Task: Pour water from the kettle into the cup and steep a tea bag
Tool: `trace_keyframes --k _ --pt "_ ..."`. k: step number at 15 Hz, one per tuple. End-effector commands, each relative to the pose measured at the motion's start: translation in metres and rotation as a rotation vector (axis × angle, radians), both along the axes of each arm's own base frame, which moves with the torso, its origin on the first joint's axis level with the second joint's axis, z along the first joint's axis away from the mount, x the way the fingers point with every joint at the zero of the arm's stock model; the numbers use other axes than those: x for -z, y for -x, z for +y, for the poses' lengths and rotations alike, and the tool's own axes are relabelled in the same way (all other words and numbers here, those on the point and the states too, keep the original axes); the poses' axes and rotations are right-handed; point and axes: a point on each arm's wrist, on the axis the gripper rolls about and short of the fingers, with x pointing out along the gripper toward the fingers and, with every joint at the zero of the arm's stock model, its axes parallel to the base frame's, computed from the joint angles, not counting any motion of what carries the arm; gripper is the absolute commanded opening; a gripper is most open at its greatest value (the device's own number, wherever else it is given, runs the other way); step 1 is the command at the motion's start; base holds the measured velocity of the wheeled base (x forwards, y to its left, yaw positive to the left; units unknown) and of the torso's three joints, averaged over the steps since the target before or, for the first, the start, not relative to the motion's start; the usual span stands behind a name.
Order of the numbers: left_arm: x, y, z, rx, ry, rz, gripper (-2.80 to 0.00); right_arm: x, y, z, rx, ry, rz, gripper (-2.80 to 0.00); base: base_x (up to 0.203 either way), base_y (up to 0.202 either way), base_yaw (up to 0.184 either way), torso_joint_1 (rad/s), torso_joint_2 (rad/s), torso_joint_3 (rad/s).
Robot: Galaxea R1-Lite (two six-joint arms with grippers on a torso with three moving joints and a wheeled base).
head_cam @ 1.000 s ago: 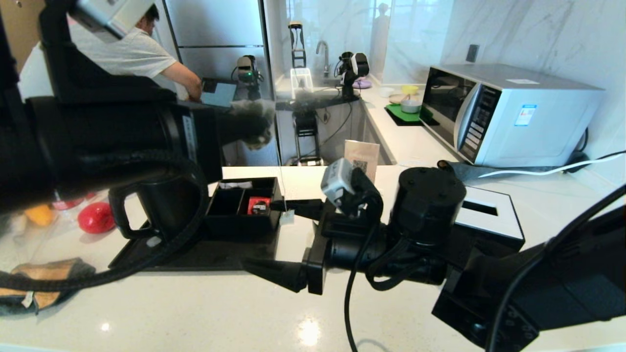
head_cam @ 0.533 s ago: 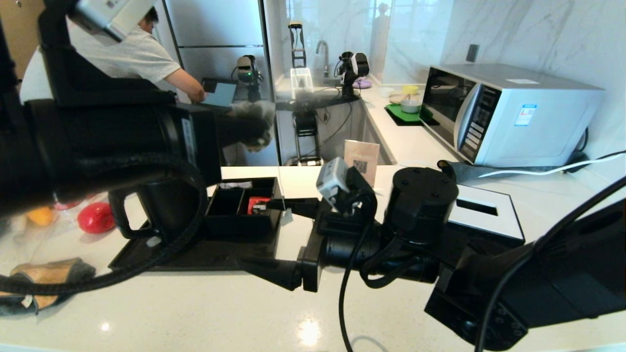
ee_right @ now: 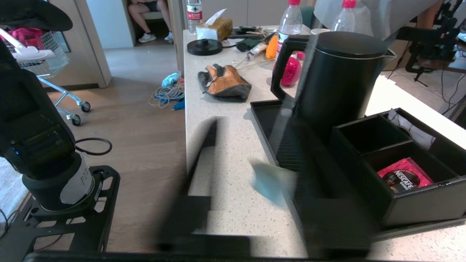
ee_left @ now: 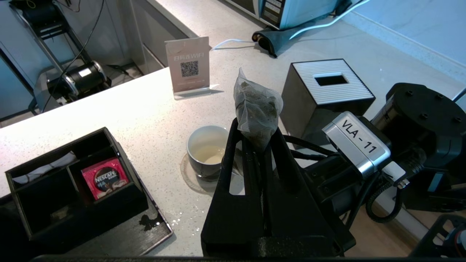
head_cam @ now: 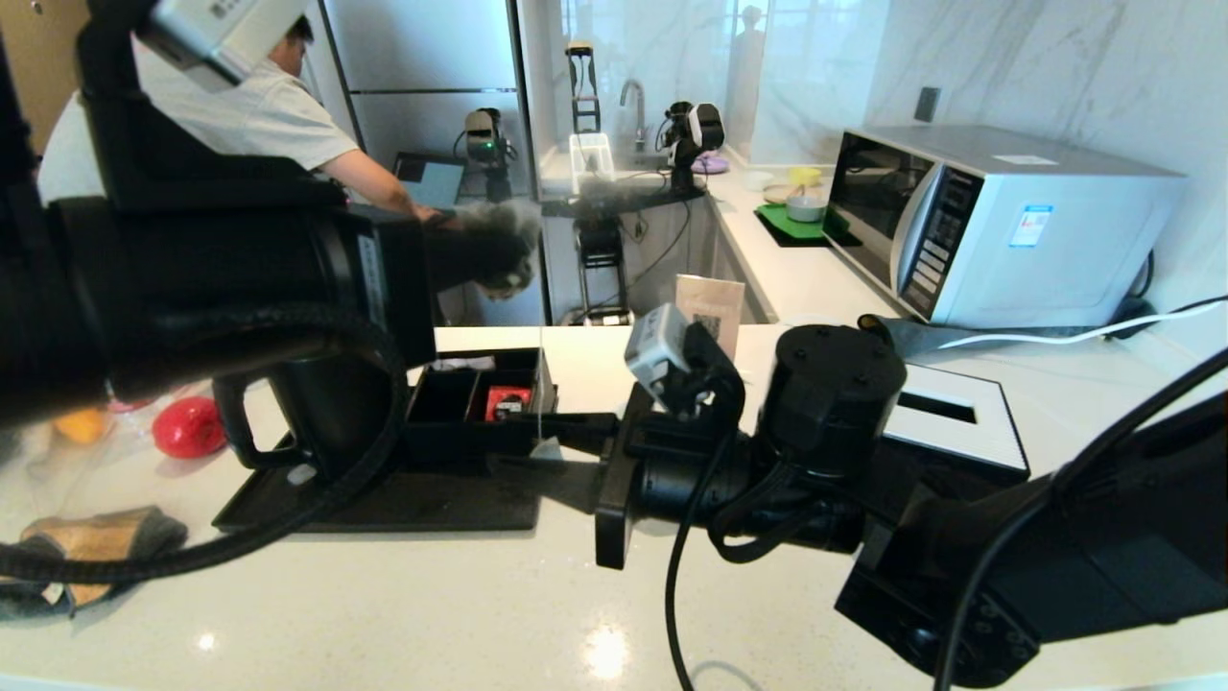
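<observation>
One translucent grey pyramid tea bag [ee_left: 257,107] holding dark leaves

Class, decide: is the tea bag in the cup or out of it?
Out. The left gripper holds the tea bag up in the air, while the cup holds only pale liquid.

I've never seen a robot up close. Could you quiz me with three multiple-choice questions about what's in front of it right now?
1. What colour is the packet in the box? A red; B green; C blue.
2. The cup is: A empty; B holding pale liquid; C tipped over.
3. Where is the tea bag? A in the cup; B in the left gripper; C in the box.
Answers: 1 A, plainly red. 2 B, upright with liquid inside. 3 B, the gripper is shut on it.
</observation>
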Motion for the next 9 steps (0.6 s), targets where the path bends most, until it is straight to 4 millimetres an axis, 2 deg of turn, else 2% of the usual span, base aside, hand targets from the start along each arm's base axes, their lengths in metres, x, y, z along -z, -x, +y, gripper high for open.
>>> trace_keyframes --k 1,9 --pt "-0.0008 0.0016 0.0008 0.002 0.004 -0.003 -2.80 -0.0020 0.0009 -0.0006 -0.004 -0.007 -0.008 -2.80 0.000 0.000 0.000 0.000 0.00 0.000" --pt "0.0059 0.0076 0.0057 0.007 -0.007 0.010 -2.80 -0.0087 0.0006 -0.0048 0.010 -0.019 -0.014 -2.80 0.000 0.000 0.000 0.000 0.00 0.000"
